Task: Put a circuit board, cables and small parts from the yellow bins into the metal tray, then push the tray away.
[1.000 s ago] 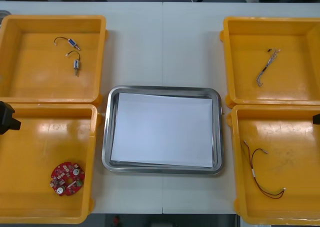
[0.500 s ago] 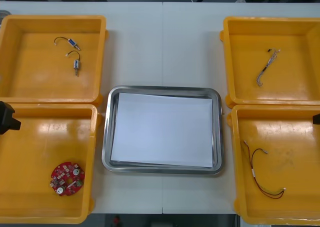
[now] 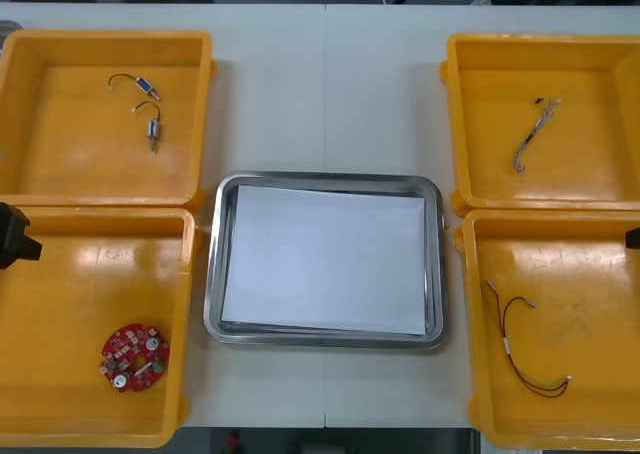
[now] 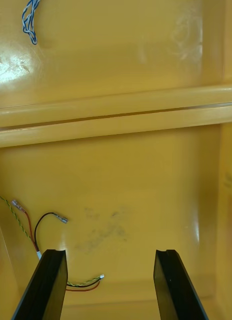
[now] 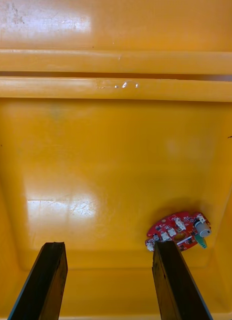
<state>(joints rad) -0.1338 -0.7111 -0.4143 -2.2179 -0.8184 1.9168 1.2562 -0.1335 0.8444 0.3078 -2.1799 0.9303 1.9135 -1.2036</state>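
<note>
My left gripper (image 5: 108, 245) hangs over the near-left yellow plastic bin (image 3: 60, 294), fingers (image 5: 51, 275) wide apart, empty; the round red circuit board (image 5: 178, 231) lies at eight o'clock from the white-lined metal tray (image 3: 325, 179). My right gripper (image 4: 110, 252), equally agape, hovers above what seems a red-and-yellow cable (image 4: 60, 218).

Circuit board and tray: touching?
Apart. Front view: the circuit board lies in the near left bin, whose wall separates it from the tray.
</note>
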